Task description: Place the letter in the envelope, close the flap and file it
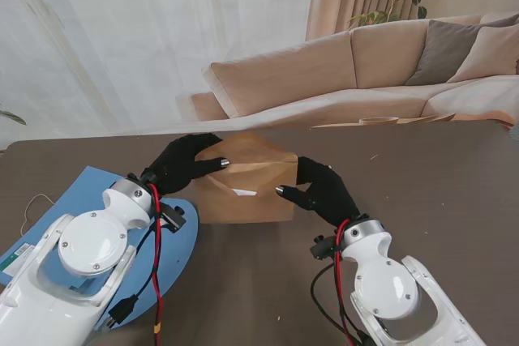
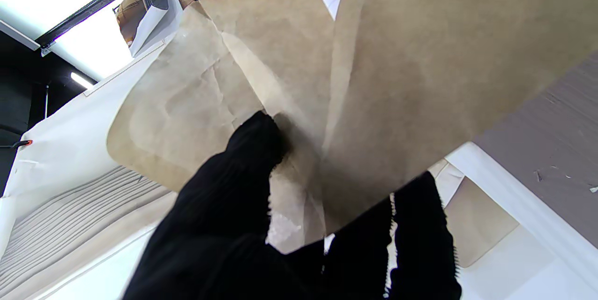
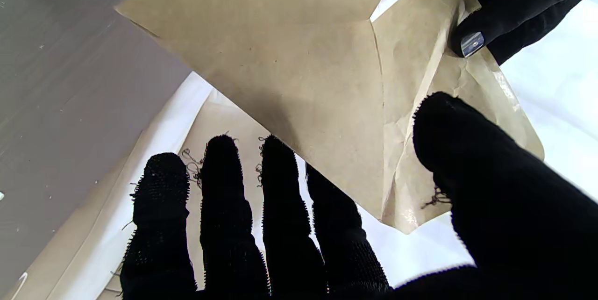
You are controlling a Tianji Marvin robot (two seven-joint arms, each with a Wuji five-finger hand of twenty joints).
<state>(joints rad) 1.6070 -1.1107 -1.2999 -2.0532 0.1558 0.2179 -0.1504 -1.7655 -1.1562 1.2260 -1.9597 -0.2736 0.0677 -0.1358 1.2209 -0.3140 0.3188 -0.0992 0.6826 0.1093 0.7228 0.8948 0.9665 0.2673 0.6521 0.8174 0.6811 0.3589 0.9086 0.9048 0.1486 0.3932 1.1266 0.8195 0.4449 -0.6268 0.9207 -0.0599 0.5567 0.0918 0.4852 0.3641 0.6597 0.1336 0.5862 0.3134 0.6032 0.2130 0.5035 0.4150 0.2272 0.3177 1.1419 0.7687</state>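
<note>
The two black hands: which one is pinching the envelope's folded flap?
The left hand: its fingers clamp the flap of the envelope, while the right hand is still closing on the opposite edge.

A brown kraft envelope [image 1: 243, 180] is held raised off the dark table, near the table's middle. Its paper is creased and crumpled near the flap [image 2: 187, 103]. The flap is not closed. A white corner of the letter [image 1: 244, 193] is exposed at the envelope's opening; the rest is hidden inside.
</note>
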